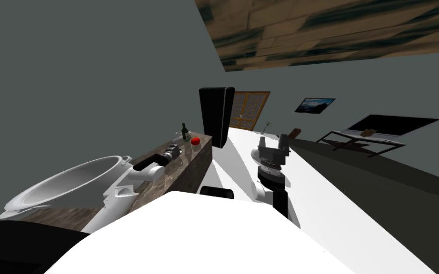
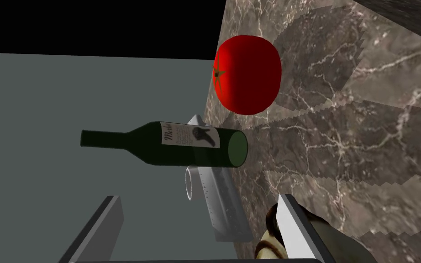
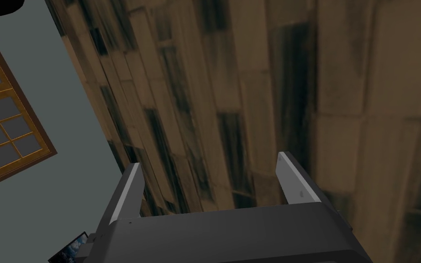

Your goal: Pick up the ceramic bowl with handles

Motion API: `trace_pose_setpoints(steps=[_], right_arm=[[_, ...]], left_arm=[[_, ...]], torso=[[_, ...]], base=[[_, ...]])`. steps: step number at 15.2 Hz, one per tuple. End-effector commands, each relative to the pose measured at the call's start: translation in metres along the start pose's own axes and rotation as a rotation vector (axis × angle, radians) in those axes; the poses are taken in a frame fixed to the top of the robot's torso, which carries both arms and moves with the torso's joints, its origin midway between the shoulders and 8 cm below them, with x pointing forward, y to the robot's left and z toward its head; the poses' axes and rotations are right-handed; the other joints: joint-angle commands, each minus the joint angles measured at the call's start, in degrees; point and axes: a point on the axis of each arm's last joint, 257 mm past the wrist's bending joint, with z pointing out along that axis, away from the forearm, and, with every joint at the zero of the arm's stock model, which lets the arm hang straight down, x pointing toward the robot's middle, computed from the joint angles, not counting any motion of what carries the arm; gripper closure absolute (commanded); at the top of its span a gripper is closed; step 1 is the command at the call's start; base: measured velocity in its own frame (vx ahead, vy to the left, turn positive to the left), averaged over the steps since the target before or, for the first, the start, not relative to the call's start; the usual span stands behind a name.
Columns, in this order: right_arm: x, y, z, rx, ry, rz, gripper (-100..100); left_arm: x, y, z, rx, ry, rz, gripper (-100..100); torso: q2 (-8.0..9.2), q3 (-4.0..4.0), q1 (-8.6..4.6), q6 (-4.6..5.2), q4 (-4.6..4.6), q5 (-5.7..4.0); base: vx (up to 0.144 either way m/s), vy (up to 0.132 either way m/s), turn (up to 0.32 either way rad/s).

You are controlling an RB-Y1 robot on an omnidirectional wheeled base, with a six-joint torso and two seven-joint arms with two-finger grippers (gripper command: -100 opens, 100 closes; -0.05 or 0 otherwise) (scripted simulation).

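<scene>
Reach step, nothing grasped yet. Left gripper (image 2: 200, 228) was spread wide and empty over the marble counter (image 2: 365, 137), with a tomato (image 2: 247, 74) and a green bottle (image 2: 168, 144) ahead of its jaws. The white bowl (image 1: 66, 183) with handles sat well behind those jaws, beside the forearm. Right gripper (image 3: 207, 182) was raised, released, empty. Next move likely calls for drawing the left hand back onto the bowl's rim or a handle.

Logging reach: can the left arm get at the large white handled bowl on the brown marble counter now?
Probably not yet: its open gripper lies beyond the bowl, pointing at a green bottle.
</scene>
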Motion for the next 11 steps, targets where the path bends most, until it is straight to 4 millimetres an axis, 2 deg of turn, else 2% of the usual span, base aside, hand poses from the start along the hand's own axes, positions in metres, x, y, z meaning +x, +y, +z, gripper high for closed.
trace_pose_setpoints(steps=[1,3,4,6,7,10,11], right_arm=[[0.000,0.000,0.000,0.000,0.000,0.000,0],[0.000,0.000,0.000,0.000,0.000,0.000,0],[0.000,0.000,0.000,0.000,0.000,0.000,0],[0.000,0.000,0.000,0.000,0.000,0.000,0],[0.000,0.000,0.000,0.000,0.000,0.000,0],[0.000,0.000,0.000,0.000,0.000,0.000,0],[0.000,0.000,0.000,0.000,0.000,0.000,0]], left_arm=[[-0.009,0.005,0.001,-0.041,-0.012,-0.007,-100],[-0.011,0.011,0.000,-0.067,-0.018,-0.007,-100],[-0.021,0.010,0.000,-0.092,-0.026,-0.016,-100],[-0.023,0.019,-0.001,-0.129,-0.035,-0.017,-100],[-0.032,0.015,-0.001,-0.144,-0.041,-0.026,-100],[-0.035,0.027,-0.003,-0.189,-0.053,-0.026,-100],[-0.044,0.024,-0.003,-0.211,-0.060,-0.036,-100]], torso=[[0.00,0.00,0.00,0.00,0.00,0.00],[-0.01,-0.01,0.01,0.00,-0.01,0.00],[0.01,0.00,0.01,0.00,0.00,0.01],[-0.03,-0.02,0.01,0.00,-0.01,0.00],[-0.02,-0.01,0.00,0.00,-0.01,0.00],[-0.06,-0.04,0.01,0.00,-0.02,0.01],[-0.01,-0.01,0.02,0.00,-0.01,0.01]], base=[[0.034,-0.009,-0.005],[0.024,-0.003,-0.001],[0.031,-0.005,-0.007],[0.034,-0.008,-0.004],[0.041,-0.008,-0.004],[0.034,-0.003,-0.002],[0.026,0.002,-0.006]])
